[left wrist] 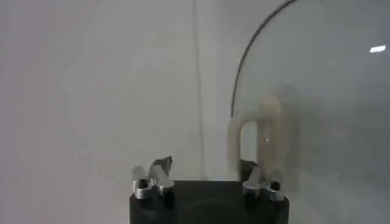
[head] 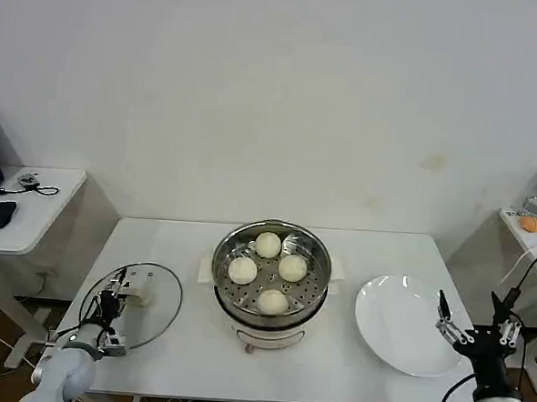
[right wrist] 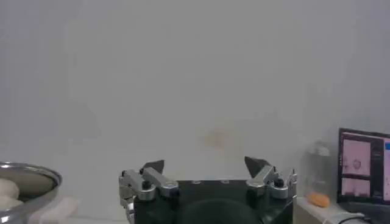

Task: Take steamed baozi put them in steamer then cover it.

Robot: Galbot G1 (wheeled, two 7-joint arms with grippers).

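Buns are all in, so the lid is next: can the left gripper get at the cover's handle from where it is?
Probably yes. The left gripper is open over the cover, and its handle stands just ahead, slightly off-centre.

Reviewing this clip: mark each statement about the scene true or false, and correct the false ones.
1. Four creamy-white round buns sit in the shiny stainless-steel steamer. True.
2. The round clear glass lid covers the steamer. False: it lies on the white table to the steamer's left.
3. The flat white plate holds one bun. False: it is bare.
4. The left gripper is at the lid, jaws apart. True.
5. The right gripper grips the plate. False: it sits open at the plate's right edge, holding nothing.
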